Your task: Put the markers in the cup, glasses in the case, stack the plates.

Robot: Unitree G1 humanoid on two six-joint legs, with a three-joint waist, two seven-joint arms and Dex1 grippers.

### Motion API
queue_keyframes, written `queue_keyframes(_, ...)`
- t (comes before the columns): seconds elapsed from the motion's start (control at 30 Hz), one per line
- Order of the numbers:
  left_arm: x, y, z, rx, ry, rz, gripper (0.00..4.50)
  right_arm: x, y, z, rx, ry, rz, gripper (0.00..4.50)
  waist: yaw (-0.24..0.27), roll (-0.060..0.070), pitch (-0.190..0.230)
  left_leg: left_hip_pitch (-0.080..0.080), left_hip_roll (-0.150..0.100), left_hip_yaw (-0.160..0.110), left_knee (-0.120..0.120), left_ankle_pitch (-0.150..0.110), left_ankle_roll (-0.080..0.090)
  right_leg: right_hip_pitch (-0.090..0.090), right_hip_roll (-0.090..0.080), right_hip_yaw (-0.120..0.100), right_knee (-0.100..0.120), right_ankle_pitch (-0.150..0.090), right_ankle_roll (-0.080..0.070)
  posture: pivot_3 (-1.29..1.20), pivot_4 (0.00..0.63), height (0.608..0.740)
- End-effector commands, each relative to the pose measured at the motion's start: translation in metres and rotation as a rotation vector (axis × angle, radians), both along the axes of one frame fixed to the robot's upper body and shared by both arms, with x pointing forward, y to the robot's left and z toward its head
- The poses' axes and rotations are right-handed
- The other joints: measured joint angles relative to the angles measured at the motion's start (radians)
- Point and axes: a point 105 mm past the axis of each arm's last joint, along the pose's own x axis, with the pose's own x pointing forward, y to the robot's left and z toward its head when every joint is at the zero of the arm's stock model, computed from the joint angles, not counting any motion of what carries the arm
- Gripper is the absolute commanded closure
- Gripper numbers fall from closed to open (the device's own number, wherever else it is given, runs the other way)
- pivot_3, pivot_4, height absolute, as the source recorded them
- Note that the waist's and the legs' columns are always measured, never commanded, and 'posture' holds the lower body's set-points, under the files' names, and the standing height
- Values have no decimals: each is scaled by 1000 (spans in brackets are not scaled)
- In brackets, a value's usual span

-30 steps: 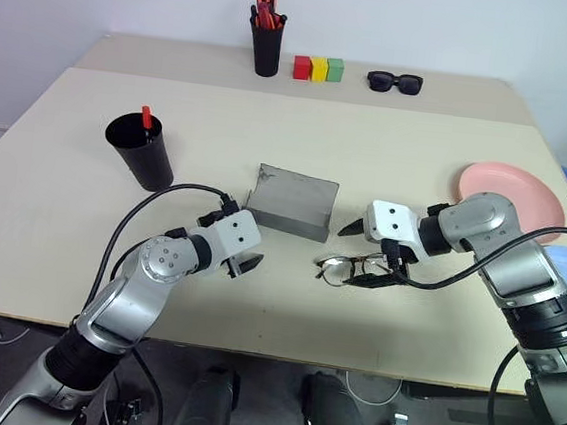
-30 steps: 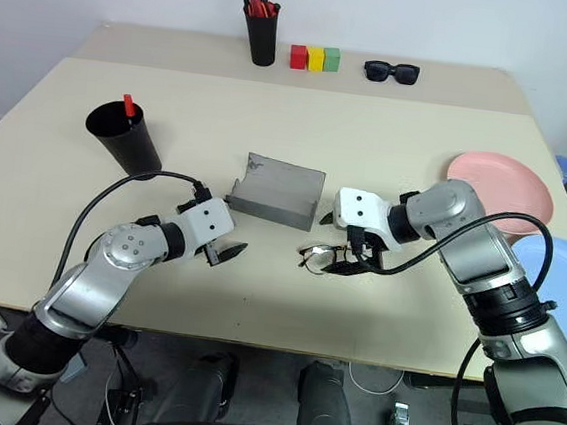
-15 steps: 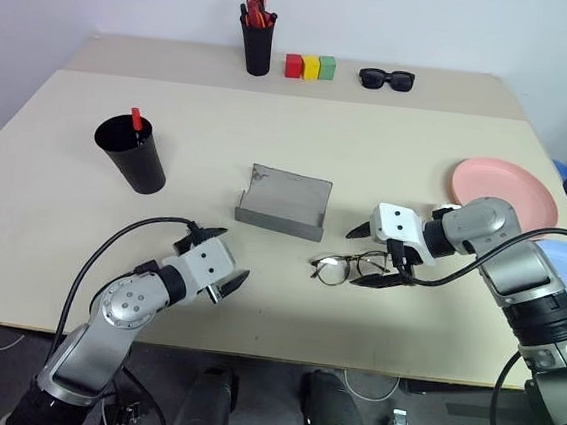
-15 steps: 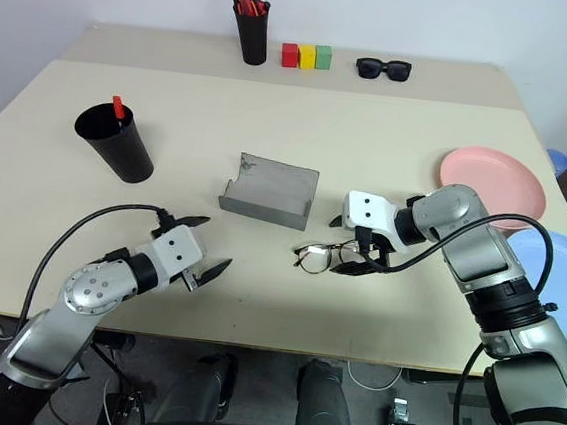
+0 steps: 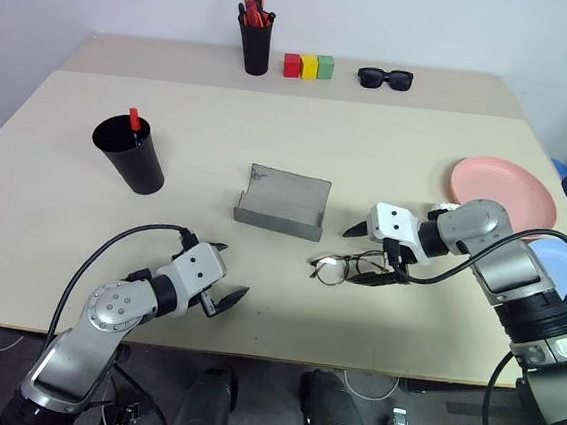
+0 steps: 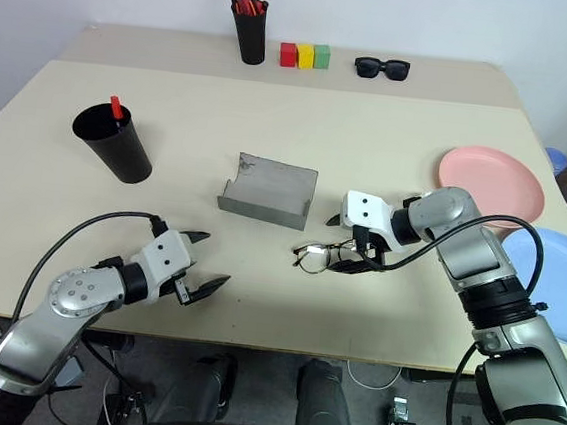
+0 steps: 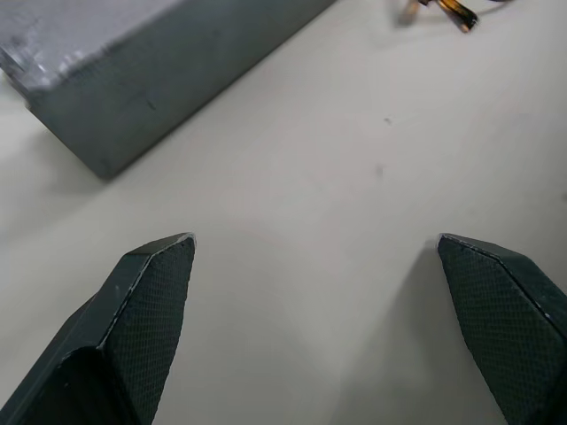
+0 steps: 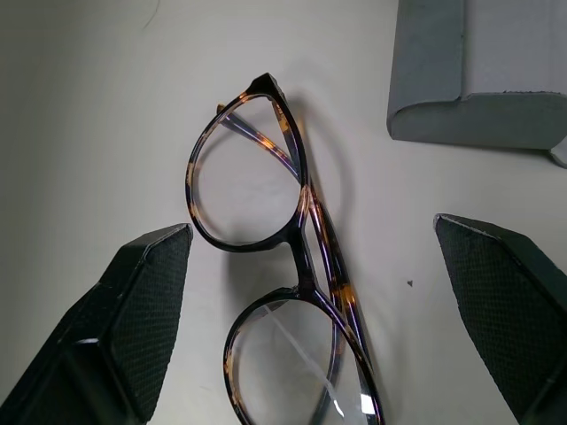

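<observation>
The right tool [image 5: 371, 251] hangs with its fingers spread wide, one either side of the glasses [image 5: 343, 269], which lie folded on the desk [image 5: 268, 161]; from the head view I cannot tell whether a fingertip touches the frame, though the wrist view shows bare desk between pads and rims. The grey case [image 5: 282, 202] stands open just at 11 o'clock from the glasses. The left tool [image 5: 225, 282] is equally wide and grips nothing, hovering near the desk's front edge, at 7 o'clock from the case. The black cup [image 5: 128, 152], at 9 o'clock from the case, has a red-capped marker [image 5: 134, 121] in it. The pink plate [image 5: 506, 194] and blue plate [image 6: 558, 284] lie at 3 o'clock, side by side.
</observation>
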Motion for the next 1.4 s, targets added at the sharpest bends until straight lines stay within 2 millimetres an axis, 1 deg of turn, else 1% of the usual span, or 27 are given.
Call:
queue_keyframes(0.03, -10, -3, 17, -57, -27, -52, 24, 4, 1, 11, 11, -46, 11, 0, 0, 0, 0, 0, 0, 0, 0, 0, 0, 0, 0, 0, 0, 0, 0, 0, 150, 740)
queue_keyframes(0.13, -19, -4, 26, -121, -30, -116, 24, 4, 1, 10, 12, -46, 7, 0, -1, 0, 0, 0, 0, 0, 0, 0, 0, 0, 0, 0, 0, 0, 0, 0, 150, 740)
queue_keyframes(0.27, -29, 2, 36, -188, -4, -181, 24, 4, 1, 8, 12, -45, 5, 0, 0, 0, 0, 0, 0, 0, 0, 0, 0, 0, 0, 0, 0, -1, -2, 0, 150, 740)
queue_keyframes(0.4, -43, 16, 41, -157, 14, -281, 24, 4, 0, 6, 15, -41, -1, 0, -1, 0, 0, 0, 0, 0, -1, 0, 0, -1, 0, 0, 0, -2, -3, 0, 150, 740)
queue_keyframes(0.57, -57, 22, 47, -151, 52, -385, 24, 6, -1, 5, 16, -40, -7, 0, 0, 0, 0, 0, 0, 1, -1, 0, 0, -1, 0, 0, -1, -2, -4, 0, 150, 740)
queue_keyframes(0.73, -64, 23, 54, -145, 62, -458, 24, 6, -5, 5, 13, -41, -16, 0, -1, 0, 0, 0, 0, 1, -1, 0, 0, -1, 0, 0, -1, -2, -4, 0, 150, 740)
queue_keyframes(0.97, -62, 22, 53, -139, 44, -451, 24, 5, -12, 5, 1, -39, -29, 0, -1, 0, 0, 0, 0, 1, -1, 0, 0, -1, 0, 0, -1, -2, -4, 0, 150, 740)
queue_keyframes(1.07, -62, 21, 51, -136, 37, -447, 0, 4, -14, 4, -3, -38, -33, 863, -1, 0, 0, 0, 0, 1, -1, 0, 0, -1, 0, 0, -1, -2, -4, 0, 150, 740)
queue_keyframes(1.1, -62, 20, 50, -138, 37, -446, 0, 4, -15, 4, -3, -37, -34, 1270, -1, 0, 0, 0, 0, 1, -1, 0, 0, -1, 0, 0, -1, -2, -4, 0, 150, 740)
queue_keyframes(1.13, -61, 20, 49, -139, 36, -445, 0, 3, -15, 4, -2, -36, -34, 1850, -1, 0, 0, 0, 0, 1, -1, 0, 0, -1, 0, 0, -1, -2, -4, 0, 150, 740)
queue_keyframes(1.17, -61, 19, 49, -138, 36, -445, 0, 3, -15, 4, -2, -36, -35, 2276, -1, 0, 0, 0, 0, 1, -1, 0, 0, -1, 0, 0, -1, -2, -4, 0, 150, 740)
queue_keyframes(1.23, -60, 19, 48, -140, 34, -444, 0, 3, -15, 5, -2, -37, -36, 3396, -1, 0, 0, 0, 0, 1, -1, 0, 0, -1, 0, 0, -1, -2, -4, 0, 150, 740)
queue_keyframes(1.3, -59, 20, 48, -140, 32, -443, 0, 3, -15, 5, 0, -38, -37, 4401, -1, 0, 0, 0, 1, 1, -1, 0, 0, 0, 0, 0, -1, -2, -4, 0, 150, 740)
queue_keyframes(1.4, -58, 21, 47, -139, 29, -443, 0, 3, -15, 5, 1, -41, -40, 4466, -1, 0, 0, 0, 1, 1, -1, 0, 0, 0, 0, 0, -1, -2, -4, 0, 150, 740)
